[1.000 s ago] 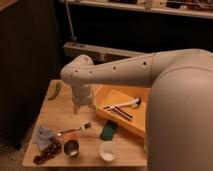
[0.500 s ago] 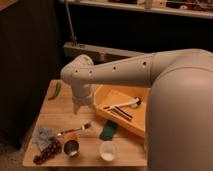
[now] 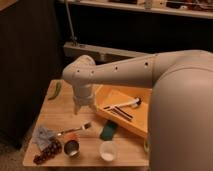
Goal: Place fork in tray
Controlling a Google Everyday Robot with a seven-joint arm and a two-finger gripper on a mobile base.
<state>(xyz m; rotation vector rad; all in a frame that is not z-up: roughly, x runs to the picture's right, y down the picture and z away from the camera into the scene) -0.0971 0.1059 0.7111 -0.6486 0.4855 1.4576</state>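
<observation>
Nothing has moved over the last second: the gripper (image 3: 85, 107) hangs open and empty above the wooden worktop (image 3: 55, 107), beside the large yellow-orange plastic tray (image 3: 116, 96). The slim silver metal fork (image 3: 74, 131) lies on the worktop below it, not yet grasped; pickup and placement both remain.

Wood table (image 3: 56, 111) w/ tray (image 3: 113, 97), fork (image 3: 75, 130), green sponge (image 3: 108, 132), white cup (image 3: 107, 150), cloth (image 3: 44, 135), grapes (image 3: 45, 153).

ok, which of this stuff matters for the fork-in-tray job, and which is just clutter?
Job: fork, lying on the table; yellow-orange tray; claw, open, hanging above the table beside the tray.
Clutter: green sponge, white cup, metal cup, grapes, grey cloth, black-and-white utensils in the tray.
</observation>
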